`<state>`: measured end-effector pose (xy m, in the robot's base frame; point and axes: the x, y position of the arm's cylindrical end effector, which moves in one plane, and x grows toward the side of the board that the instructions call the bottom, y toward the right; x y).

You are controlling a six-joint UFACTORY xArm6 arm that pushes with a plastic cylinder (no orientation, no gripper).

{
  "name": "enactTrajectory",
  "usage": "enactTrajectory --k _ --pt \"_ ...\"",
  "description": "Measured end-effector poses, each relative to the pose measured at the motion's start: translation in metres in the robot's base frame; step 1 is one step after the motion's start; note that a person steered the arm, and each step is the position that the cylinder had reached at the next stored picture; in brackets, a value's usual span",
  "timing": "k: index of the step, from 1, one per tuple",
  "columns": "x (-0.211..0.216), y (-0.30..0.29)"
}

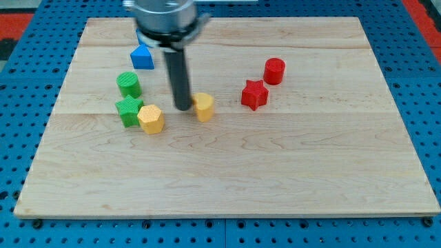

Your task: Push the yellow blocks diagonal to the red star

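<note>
My tip (183, 108), a bare rod gripping nothing, touches the small yellow block (204, 107) from the view's left; I judge the next push goes rightward toward the red star block (253, 94); the yellow hexagonal block (151, 118) waits.

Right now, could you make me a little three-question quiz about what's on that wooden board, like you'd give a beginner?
1. True or false: my tip is just to the view's left of a yellow block.
2. Which block lies nearest the red star? A) blue block B) red cylinder C) green star
3. Fill in: the yellow hexagon block sits against the green ____ block.

Key:
1. True.
2. B, the red cylinder, up and to the view's right of the star; the blue block is far off at the view's left.
3. Star: the green star, below the green cylinder.
</note>
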<state>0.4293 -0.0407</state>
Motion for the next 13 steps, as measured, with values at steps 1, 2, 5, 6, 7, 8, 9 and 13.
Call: enactTrajectory --k 1,2,5,6,7,8,9,13 --pt "0.014 0.012" --pt "0.068 0.014" --pt "0.068 -0.068" --pt "0.052 -0.068" --pt "0.039 -0.067" --pt "0.066 -0.009" --pt "0.055 0.079" --pt "0.009 0.080"
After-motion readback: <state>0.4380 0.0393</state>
